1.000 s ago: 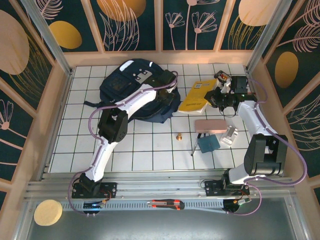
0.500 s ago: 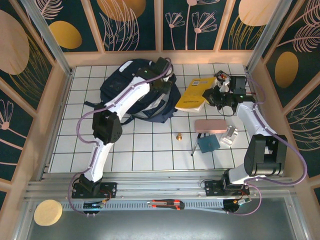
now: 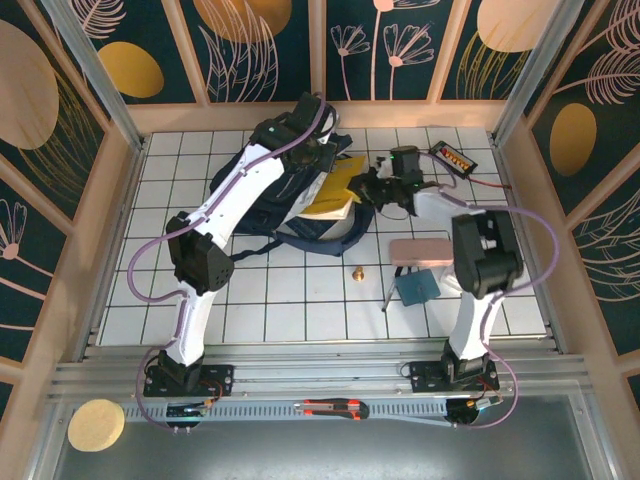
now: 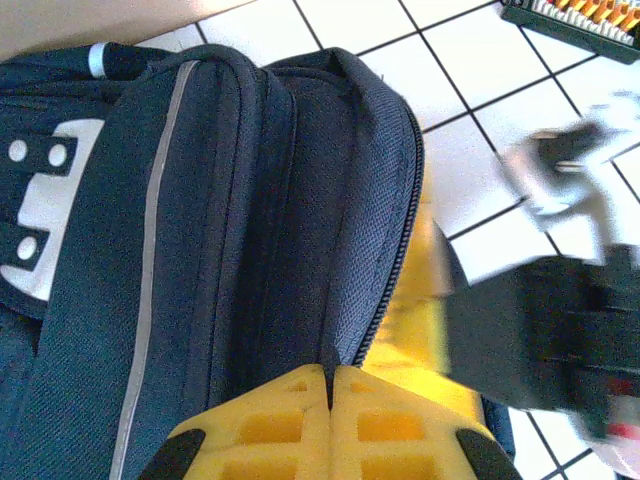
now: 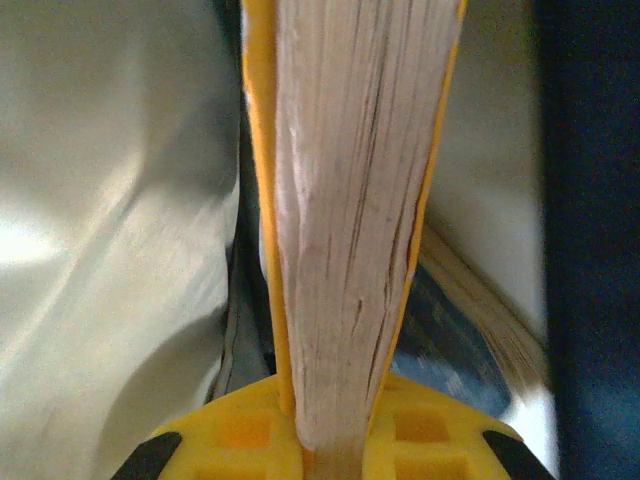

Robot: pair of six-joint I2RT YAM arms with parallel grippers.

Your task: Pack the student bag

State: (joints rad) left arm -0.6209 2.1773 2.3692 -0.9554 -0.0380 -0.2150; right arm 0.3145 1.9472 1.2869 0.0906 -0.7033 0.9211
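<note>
The student bag (image 3: 285,195), a dark navy backpack, lies at the back middle of the tiled table with its main compartment gaping. My left gripper (image 3: 322,152) is shut on the navy fabric edge beside the zipper (image 4: 385,300) and holds it up. My right gripper (image 3: 368,188) is shut on a yellow book (image 3: 338,185), whose far end sits inside the bag's mouth. In the right wrist view the book's page edge (image 5: 350,250) stands between my fingers (image 5: 440,425), with pale lining (image 5: 100,250) to its left. The yellow cover (image 4: 420,330) shows past the zipper.
Right of the bag lie a pink case (image 3: 420,250), a teal pad (image 3: 415,288), a dark pen (image 3: 388,295) and a small brass piece (image 3: 357,272). A black device (image 3: 452,157) sits at the back right. A box cutter (image 3: 335,408) rests on the front rail.
My right gripper has carried the yellow book leftward into the bag's opening. My left gripper has moved toward the back, pulling the bag's upper edge up.
</note>
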